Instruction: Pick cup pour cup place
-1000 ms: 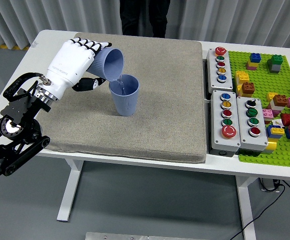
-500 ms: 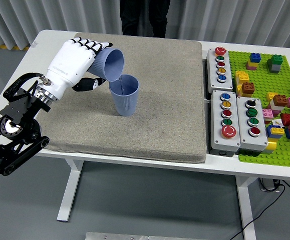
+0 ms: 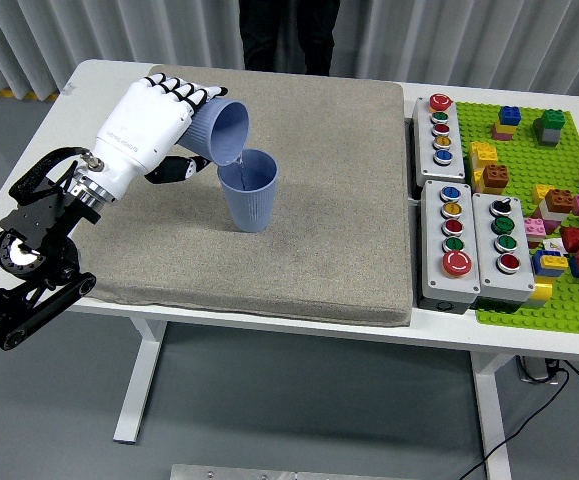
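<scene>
My left hand (image 3: pixel 164 125), white with black finger joints, is shut on a pale blue ribbed cup (image 3: pixel 219 130). It holds the cup tipped on its side, mouth to the right, just above and left of a second blue ribbed cup (image 3: pixel 249 190). The second cup stands upright on the grey mat (image 3: pixel 319 200). A thin stream runs from the tipped cup's lip into the standing cup. My right hand is out of view.
Three grey button boxes (image 3: pixel 469 235) sit right of the mat. A green baseplate (image 3: pixel 539 160) with several loose bricks lies at the far right. A person in dark clothes (image 3: pixel 289 30) stands at the far side of the table.
The hand and both cups hold the same pose.
</scene>
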Motion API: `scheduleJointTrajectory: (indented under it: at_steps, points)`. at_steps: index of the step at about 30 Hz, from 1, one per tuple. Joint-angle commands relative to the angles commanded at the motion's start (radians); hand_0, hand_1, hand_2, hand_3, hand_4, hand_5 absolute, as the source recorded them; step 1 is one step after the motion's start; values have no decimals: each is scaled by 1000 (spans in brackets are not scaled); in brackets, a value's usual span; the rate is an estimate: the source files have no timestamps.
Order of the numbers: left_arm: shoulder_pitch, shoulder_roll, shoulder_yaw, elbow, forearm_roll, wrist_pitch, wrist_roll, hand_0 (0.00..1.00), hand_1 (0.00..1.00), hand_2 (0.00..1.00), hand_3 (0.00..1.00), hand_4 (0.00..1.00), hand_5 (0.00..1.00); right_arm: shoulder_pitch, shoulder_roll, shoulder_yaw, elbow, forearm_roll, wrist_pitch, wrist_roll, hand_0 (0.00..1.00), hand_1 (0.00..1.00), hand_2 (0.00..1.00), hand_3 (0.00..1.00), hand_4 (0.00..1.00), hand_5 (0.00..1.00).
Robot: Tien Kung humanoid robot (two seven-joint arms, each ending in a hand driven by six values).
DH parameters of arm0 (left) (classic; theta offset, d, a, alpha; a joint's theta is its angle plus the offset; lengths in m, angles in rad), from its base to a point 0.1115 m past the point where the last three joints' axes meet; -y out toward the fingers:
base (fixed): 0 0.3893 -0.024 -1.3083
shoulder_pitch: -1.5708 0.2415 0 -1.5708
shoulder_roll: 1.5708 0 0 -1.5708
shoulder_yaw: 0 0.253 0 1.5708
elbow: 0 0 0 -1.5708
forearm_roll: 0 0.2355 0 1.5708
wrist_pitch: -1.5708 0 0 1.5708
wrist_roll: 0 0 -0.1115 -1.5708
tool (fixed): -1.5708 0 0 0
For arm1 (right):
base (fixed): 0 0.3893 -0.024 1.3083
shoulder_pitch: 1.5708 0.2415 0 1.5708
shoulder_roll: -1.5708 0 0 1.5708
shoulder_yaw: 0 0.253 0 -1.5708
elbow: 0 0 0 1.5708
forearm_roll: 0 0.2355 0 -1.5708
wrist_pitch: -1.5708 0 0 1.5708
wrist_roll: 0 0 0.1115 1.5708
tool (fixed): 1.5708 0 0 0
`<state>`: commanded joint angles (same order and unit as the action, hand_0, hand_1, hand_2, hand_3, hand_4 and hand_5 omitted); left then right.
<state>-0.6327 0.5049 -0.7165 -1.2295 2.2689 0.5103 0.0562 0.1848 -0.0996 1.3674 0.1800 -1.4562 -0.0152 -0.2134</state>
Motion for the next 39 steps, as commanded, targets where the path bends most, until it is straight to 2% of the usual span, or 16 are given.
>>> scheduleJointTrajectory:
  at_steps: [10,35,39]
  points:
    - [-31,10,34,5,0,18,19,593,554,568,609,656,172,6,-2,-1,0,5,0,0,690,659,584,592,2,71]
    - [-51,17,77,13,0,34,33,594,555,565,604,647,169,11,-1,1,0,5,-2,0,690,659,582,590,2,70]
    - [-58,21,96,12,0,55,51,594,555,565,604,647,169,11,-2,1,0,6,-2,1,690,659,582,590,2,70]
